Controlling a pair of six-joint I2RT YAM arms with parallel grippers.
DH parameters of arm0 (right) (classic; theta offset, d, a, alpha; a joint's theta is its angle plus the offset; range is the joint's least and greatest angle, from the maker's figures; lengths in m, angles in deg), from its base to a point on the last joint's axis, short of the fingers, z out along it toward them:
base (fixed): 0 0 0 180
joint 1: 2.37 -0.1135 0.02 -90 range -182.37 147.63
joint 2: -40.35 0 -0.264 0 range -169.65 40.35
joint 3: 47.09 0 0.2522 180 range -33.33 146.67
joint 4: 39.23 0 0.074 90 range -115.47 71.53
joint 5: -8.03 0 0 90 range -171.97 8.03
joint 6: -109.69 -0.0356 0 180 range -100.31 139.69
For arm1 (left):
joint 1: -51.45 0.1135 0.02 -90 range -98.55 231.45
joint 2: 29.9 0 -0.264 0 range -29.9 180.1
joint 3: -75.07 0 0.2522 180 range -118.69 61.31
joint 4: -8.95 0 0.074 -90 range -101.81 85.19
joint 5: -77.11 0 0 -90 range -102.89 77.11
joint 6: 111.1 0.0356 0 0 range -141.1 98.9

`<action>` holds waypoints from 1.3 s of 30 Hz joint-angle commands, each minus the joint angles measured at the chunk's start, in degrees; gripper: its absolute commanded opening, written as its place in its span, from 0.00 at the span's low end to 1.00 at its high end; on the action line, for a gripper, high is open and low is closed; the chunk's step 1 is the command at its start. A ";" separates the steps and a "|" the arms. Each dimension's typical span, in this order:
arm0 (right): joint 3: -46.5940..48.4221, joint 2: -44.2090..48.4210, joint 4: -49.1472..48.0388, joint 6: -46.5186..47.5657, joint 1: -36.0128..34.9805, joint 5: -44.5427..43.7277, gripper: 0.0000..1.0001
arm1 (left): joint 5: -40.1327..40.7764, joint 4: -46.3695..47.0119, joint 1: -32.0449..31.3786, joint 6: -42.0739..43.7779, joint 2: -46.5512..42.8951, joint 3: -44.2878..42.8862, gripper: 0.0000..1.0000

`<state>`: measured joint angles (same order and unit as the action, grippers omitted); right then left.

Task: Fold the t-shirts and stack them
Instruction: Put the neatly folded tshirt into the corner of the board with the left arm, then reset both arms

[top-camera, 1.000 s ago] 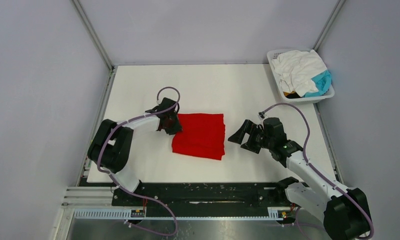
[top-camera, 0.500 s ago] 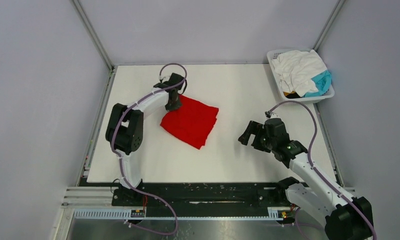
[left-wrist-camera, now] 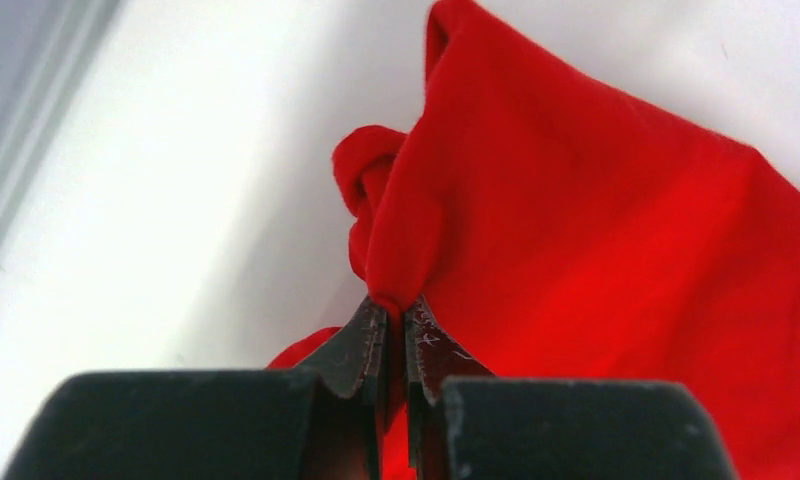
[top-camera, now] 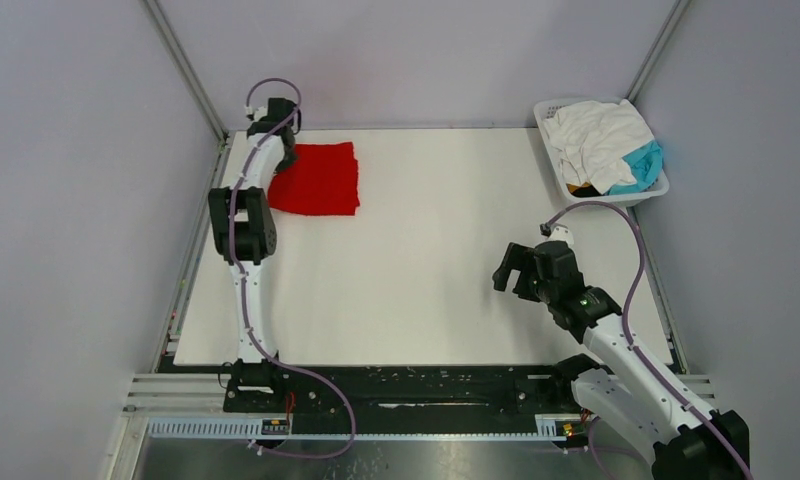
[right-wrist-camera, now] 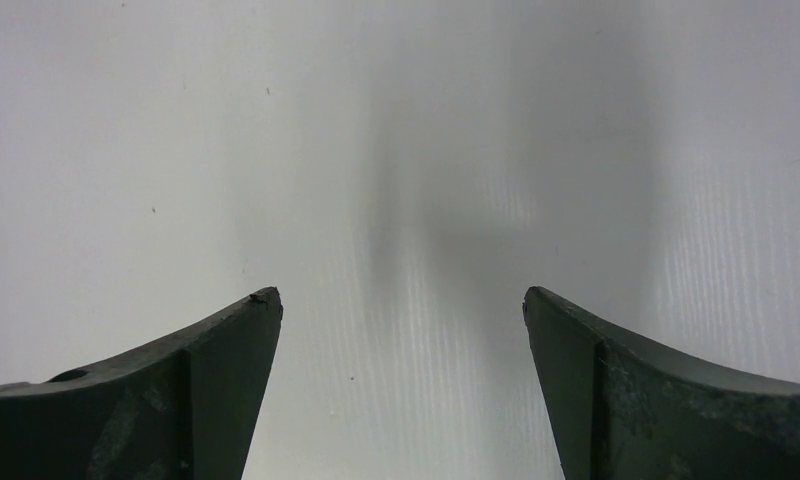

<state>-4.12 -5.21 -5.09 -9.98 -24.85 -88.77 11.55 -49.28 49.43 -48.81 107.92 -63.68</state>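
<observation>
The folded red t-shirt (top-camera: 319, 180) lies at the far left corner of the table. My left gripper (top-camera: 280, 150) is shut on its left edge; in the left wrist view the gripper (left-wrist-camera: 394, 308) pinches a bunched fold of the red t-shirt (left-wrist-camera: 596, 250). My right gripper (top-camera: 510, 268) is open and empty over bare table at the right; in the right wrist view the gripper (right-wrist-camera: 401, 300) has only white table between its jaws. A white t-shirt (top-camera: 598, 135) and a teal t-shirt (top-camera: 640, 165) lie crumpled in the basket.
A white slotted plastic basket (top-camera: 559, 170) stands at the far right corner. The table's left rail (top-camera: 198, 230) runs close beside the left arm. The back wall is just behind the red t-shirt.
My left gripper has dragged the folded red t-shirt from the table's middle to the far left corner. My right gripper has drawn back a little to the right.
</observation>
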 commanded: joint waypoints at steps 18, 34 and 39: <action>-0.75 -0.16 -0.21 1.19 -0.10 -3.93 0.99 | 11.62 19.08 7.92 17.45 6.38 -14.99 0.87; -0.10 4.28 1.52 -2.98 -0.02 -9.07 1.00 | -10.13 20.08 -2.01 -1.25 -27.01 18.93 0.99; -0.84 10.46 3.11 -5.09 -0.05 -8.82 0.99 | -8.43 26.40 -10.63 -1.38 -48.38 44.58 0.99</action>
<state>-5.06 1.00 -3.41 -12.49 -24.85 -95.22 3.82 -27.53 44.14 -48.24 74.56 -33.37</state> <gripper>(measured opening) 0.993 0.989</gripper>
